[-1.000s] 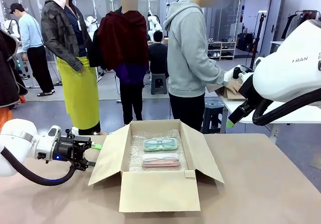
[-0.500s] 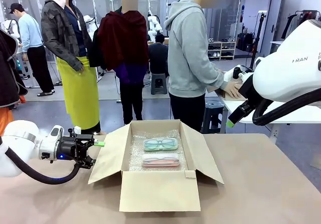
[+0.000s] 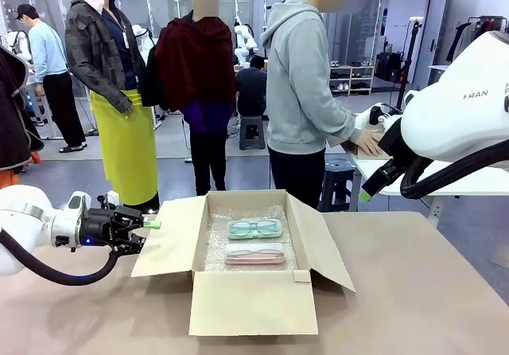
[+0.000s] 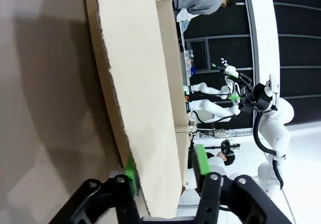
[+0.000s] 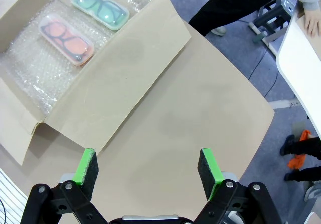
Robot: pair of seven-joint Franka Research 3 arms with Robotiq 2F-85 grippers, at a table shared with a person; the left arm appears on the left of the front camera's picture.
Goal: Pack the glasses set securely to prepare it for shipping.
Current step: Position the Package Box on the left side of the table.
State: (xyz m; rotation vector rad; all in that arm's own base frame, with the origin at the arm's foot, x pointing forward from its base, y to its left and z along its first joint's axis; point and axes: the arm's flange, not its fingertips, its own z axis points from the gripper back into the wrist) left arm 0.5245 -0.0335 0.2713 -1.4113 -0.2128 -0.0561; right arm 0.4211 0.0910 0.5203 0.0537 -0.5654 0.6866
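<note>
An open cardboard box (image 3: 254, 303) stands mid-table, lined with bubble wrap (image 3: 215, 247). Inside lie the mint-green glasses case (image 3: 254, 228) (image 5: 100, 8) at the far side and the pinkish case (image 3: 254, 254) (image 5: 66, 38) nearer me. My left gripper (image 3: 145, 229) (image 4: 166, 164) straddles the outer edge of the box's left flap (image 3: 163, 239) (image 4: 140, 83). Its jaws are partly apart, and one green pad (image 4: 131, 171) touches the cardboard. My right gripper (image 5: 149, 166) hangs open high above the table, to the right of the box's right flap (image 5: 125, 78), holding nothing.
A person in a grey hoodie (image 3: 302, 92) stands at the far side, hands on a white side table (image 3: 445, 181). A stool (image 3: 338, 184) is beside them. Bare tan tabletop (image 3: 429, 291) lies right of the box. Other people stand behind.
My left gripper has moved slightly up at the left flap's edge, and the flap has swung outward to lie flatter. The right arm and the cases have not moved.
</note>
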